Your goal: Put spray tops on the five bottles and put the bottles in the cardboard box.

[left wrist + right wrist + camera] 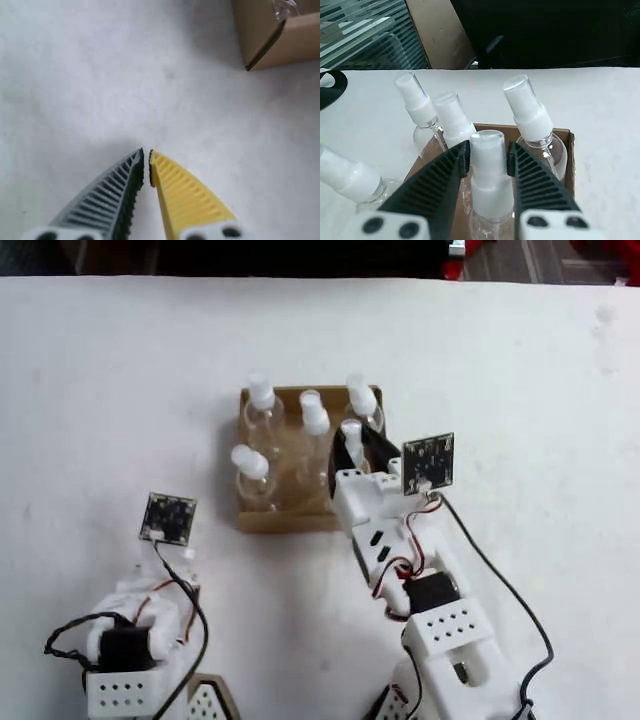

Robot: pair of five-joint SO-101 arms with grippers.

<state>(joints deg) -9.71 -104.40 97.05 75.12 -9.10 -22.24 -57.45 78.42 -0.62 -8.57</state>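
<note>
The cardboard box [290, 518] stands mid-table with several clear bottles upright inside it, each wearing a white spray top [261, 392]. My right gripper [489, 150] is over the box's near right corner, its black fingers [445, 180] pressed on either side of the spray top of one bottle [490, 200]. That bottle [352, 432] stands inside the box. Other topped bottles [530, 117] [417, 107] stand around it. My left gripper [146, 152], one finger grey and one yellow, is shut with nothing in it, low over the bare table to the box's near left.
The box's corner [280, 35] lies just ahead of my left gripper. The left arm [140, 630] rests at the table's near left edge. White tabletop [120, 390] stretches on all sides of the box.
</note>
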